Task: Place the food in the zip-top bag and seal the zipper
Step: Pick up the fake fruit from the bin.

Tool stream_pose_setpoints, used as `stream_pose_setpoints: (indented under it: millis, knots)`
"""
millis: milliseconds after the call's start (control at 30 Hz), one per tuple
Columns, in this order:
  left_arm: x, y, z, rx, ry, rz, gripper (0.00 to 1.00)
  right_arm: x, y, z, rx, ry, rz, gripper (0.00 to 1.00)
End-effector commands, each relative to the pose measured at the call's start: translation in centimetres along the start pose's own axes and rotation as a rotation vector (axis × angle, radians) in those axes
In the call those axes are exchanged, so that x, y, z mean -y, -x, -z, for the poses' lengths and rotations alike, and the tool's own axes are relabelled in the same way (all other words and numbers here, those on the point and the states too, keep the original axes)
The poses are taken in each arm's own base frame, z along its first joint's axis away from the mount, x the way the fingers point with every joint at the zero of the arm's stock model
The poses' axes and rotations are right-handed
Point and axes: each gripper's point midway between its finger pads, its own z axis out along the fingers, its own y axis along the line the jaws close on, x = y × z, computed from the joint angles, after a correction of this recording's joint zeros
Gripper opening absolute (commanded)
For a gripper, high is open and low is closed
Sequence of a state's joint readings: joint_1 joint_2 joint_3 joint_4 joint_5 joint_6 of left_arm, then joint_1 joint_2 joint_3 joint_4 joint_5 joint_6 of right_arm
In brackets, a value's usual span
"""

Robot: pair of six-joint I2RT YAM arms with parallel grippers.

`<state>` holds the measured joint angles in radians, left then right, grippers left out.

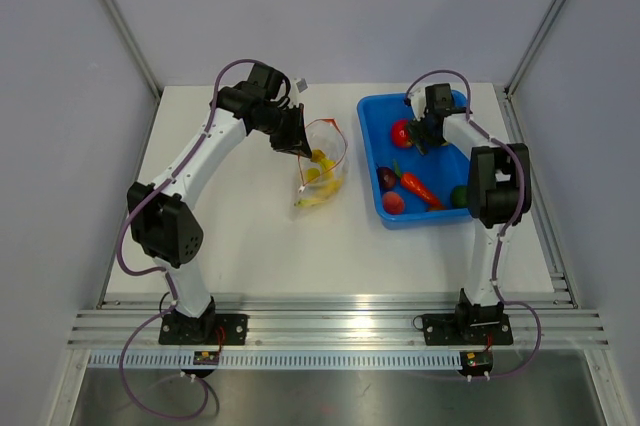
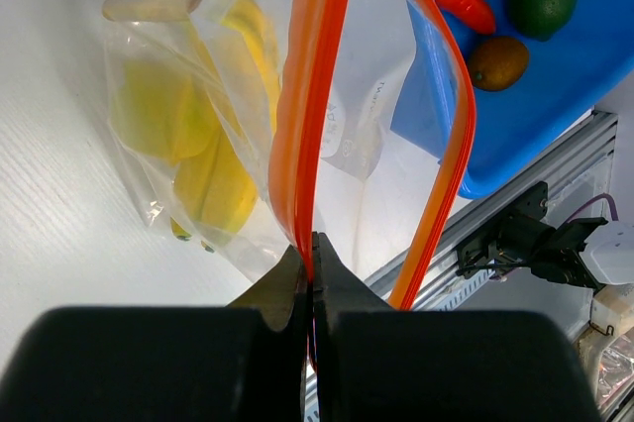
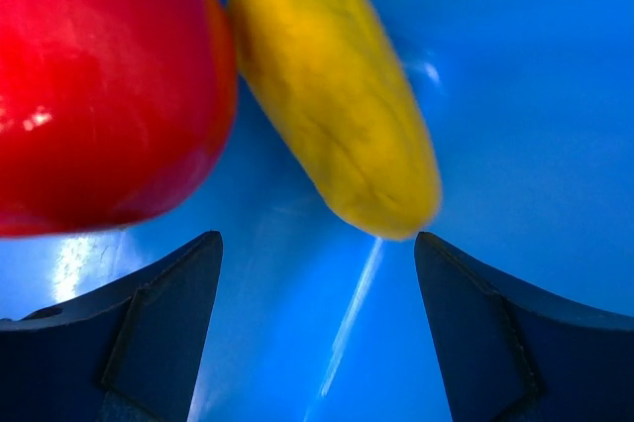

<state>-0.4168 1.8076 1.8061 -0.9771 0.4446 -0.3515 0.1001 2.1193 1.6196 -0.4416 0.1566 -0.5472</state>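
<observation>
Orange-red zipper (image 2: 309, 95) of the clear zip-top bag (image 2: 376, 105) is pinched in the fully closed left claw (image 2: 312, 252); the yellow banana (image 2: 220, 184) lies inside the bag. Right claw (image 3: 317, 323) gapes wide, empty, in the blue bin (image 3: 525, 95), over a yellow piece (image 3: 337, 95) beside a tomato (image 3: 99, 85).

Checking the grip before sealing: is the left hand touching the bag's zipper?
Touching. The left wrist view shows the left hand shut on the zipper, with the orange strip pinched between its two fingers.
</observation>
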Motion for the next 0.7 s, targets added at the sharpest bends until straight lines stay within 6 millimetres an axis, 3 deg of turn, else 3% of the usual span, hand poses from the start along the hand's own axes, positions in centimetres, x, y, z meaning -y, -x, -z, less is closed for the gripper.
stream_pose_setpoints:
  millis: [0, 167, 467, 667]
  knots:
    - [1.6, 1.2, 2.2, 0.066, -0.039, -0.029, 0.0, 0.7, 1.0, -1.2, 0.052, 0.023, 0.076, 0.86]
    - [1.5, 1.3, 1.9, 0.058, -0.041, -0.022, 0.0, 1.0, 0.8, -2.2, 0.093, 0.012, 0.055, 0.85]
    - [1.5, 1.2, 1.3, 0.05, -0.05, -0.012, 0.0, 1.2, 3.8, 0.8, 0.287, 0.018, 0.15, 0.84]
    - [1.4, 1.0, 1.1, 0.036, -0.05, -0.011, 0.0, 1.4, 5.3, 0.5, 0.333, 0.034, 0.199, 0.84]
